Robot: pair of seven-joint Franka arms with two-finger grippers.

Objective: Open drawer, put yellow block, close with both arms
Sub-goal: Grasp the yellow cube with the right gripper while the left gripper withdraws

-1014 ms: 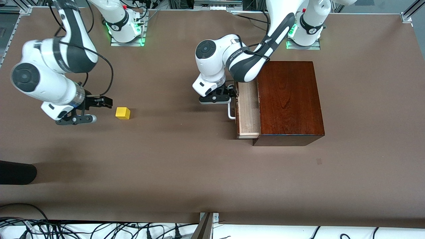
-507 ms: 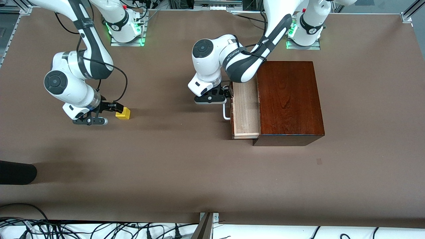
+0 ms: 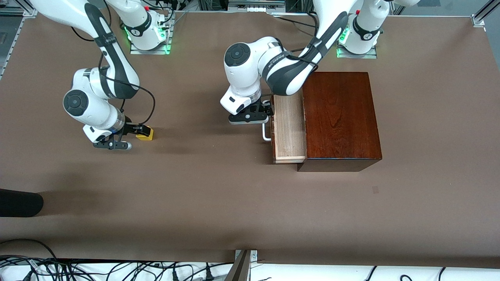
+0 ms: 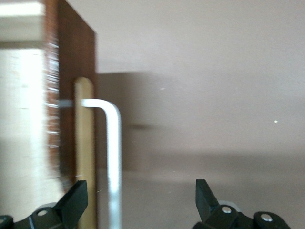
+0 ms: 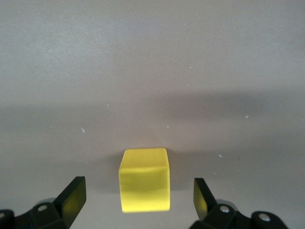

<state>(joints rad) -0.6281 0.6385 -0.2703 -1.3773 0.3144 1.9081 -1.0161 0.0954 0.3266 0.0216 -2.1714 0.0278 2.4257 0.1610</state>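
The yellow block [image 3: 147,135] lies on the brown table toward the right arm's end. My right gripper [image 3: 138,131] is above the block, open, with the fingers not yet down around it; in the right wrist view the block [image 5: 144,183] sits between the open fingers of the right gripper [image 5: 138,196], touching neither. The drawer [image 3: 289,128] stands partly pulled out of the mahogany box [image 3: 340,117]. My left gripper [image 3: 264,113] is open and rising away from the white handle [image 3: 266,133]. In the left wrist view the handle [image 4: 114,152] runs between the open fingers of the left gripper [image 4: 140,198], close to one finger.
A dark rounded object [image 3: 19,203] lies at the table's edge at the right arm's end, nearer to the front camera. Cables [image 3: 97,271] run along the near edge. The two arm bases [image 3: 146,31] stand at the top of the front view.
My right arm has swung in and come down, so its open fingers are now above the yellow block. The drawer slid a little farther out, then stopped; my left gripper is rising away from the handle.
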